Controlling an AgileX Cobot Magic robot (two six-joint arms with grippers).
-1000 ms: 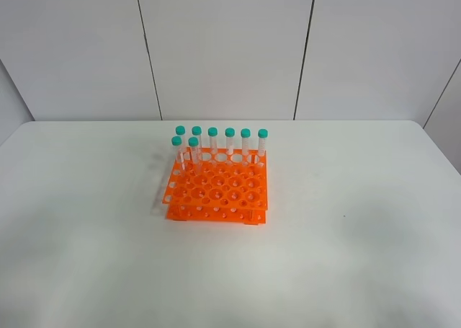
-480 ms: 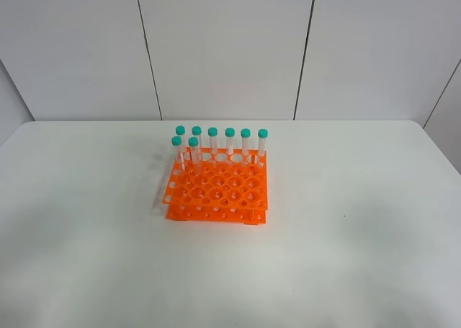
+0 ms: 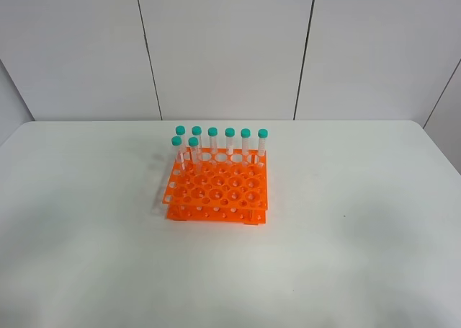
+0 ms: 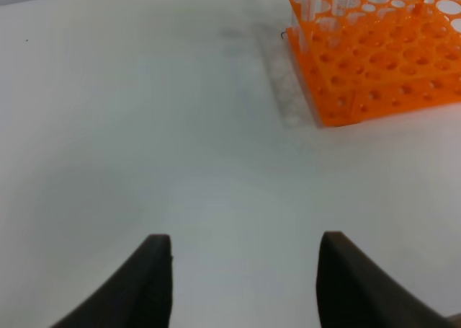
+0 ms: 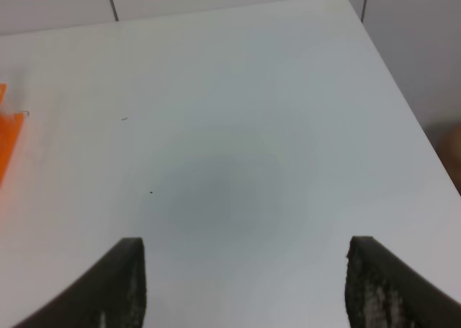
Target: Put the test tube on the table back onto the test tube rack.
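rack [image 3: 217, 189] with 8 upright tubes [image 3: 229, 142] mid-table [image 3: 360, 234]; bare tabletop around it.

Bright orange rack [image 3: 217, 191], patterned with a grid of round holes on top and smaller holes along its front edge. Clear tubes [image 3: 213, 146] with teal-green caps [image 3: 212, 131]. Plain matte white counter [image 3: 346, 256], soft grey shadows, a few tiny dark specks. White wall panels [image 3: 223, 47] split by thin dark seams. Dark grey, near-black left gripper [image 4: 243, 259] and right gripper [image 5: 245, 267], the right one's inner faces faintly speckled.
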